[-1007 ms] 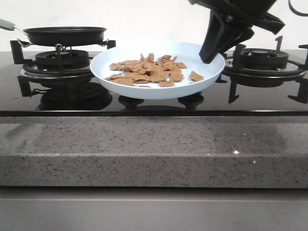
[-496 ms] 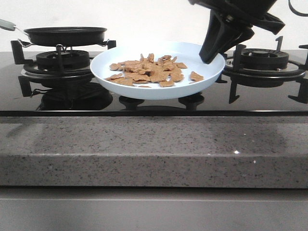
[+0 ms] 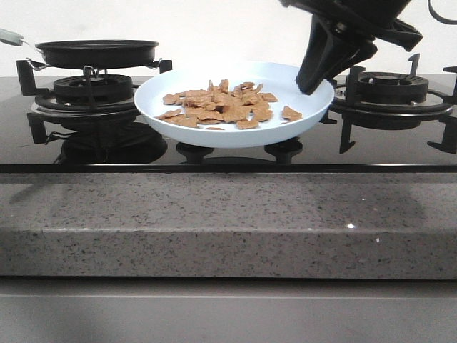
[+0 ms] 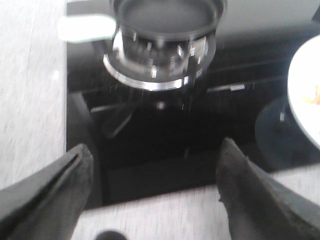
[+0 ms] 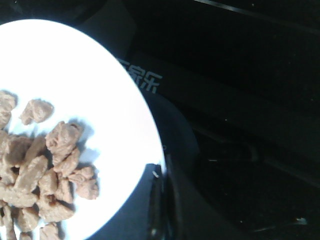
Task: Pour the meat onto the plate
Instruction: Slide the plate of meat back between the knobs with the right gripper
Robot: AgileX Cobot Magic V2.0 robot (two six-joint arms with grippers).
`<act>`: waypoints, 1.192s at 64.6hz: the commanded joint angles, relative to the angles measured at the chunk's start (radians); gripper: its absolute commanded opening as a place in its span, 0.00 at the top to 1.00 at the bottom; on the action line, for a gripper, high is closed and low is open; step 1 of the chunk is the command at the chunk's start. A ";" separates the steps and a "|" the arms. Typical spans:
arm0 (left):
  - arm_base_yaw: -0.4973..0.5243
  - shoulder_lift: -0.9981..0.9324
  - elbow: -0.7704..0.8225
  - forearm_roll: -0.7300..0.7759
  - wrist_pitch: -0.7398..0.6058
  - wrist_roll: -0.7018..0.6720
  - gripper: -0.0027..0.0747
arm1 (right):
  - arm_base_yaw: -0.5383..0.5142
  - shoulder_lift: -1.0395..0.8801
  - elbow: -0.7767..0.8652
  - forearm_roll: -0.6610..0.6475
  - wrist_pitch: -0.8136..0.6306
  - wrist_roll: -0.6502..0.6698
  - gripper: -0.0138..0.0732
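Meat [image 3: 227, 104] heaped mid plate [image 3: 178, 133], pour looks done. Right claw [image 3: 314, 80] pinching plate rim, prob to steady it over hob centre. Left claw [image 4: 152, 192] spread, holding nothing; pan [image 3: 96, 51] on burner.

Black glass stovetop [image 3: 214, 153] in a speckled grey counter [image 3: 214, 221], burner grates [image 3: 93, 96] on it.

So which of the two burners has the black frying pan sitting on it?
The left-hand burner, beside the pale blue plate, carries the black frying pan. The right-hand burner, beyond the right pincer, has nothing on it.
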State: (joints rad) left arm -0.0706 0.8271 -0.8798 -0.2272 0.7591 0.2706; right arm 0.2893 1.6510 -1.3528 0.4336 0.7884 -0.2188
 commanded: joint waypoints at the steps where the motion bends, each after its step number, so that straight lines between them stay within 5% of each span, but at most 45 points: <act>1: -0.008 -0.046 -0.009 0.005 -0.027 -0.017 0.30 | 0.000 -0.052 -0.026 0.027 -0.036 -0.010 0.91; 33: -0.008 -0.092 -0.006 0.007 0.031 -0.017 0.30 | -0.033 -0.039 -0.087 0.013 -0.026 -0.010 0.91; 50: -0.008 -0.092 -0.006 0.007 0.031 -0.017 0.30 | -0.120 0.094 -0.336 0.056 0.090 -0.009 0.91; 77: -0.008 -0.092 -0.006 0.007 0.031 -0.017 0.30 | -0.122 0.372 -0.676 0.050 0.150 -0.009 0.91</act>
State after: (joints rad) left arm -0.0706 0.7382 -0.8605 -0.2072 0.8518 0.2644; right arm 0.1719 2.0438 -1.9477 0.4481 0.9661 -0.2195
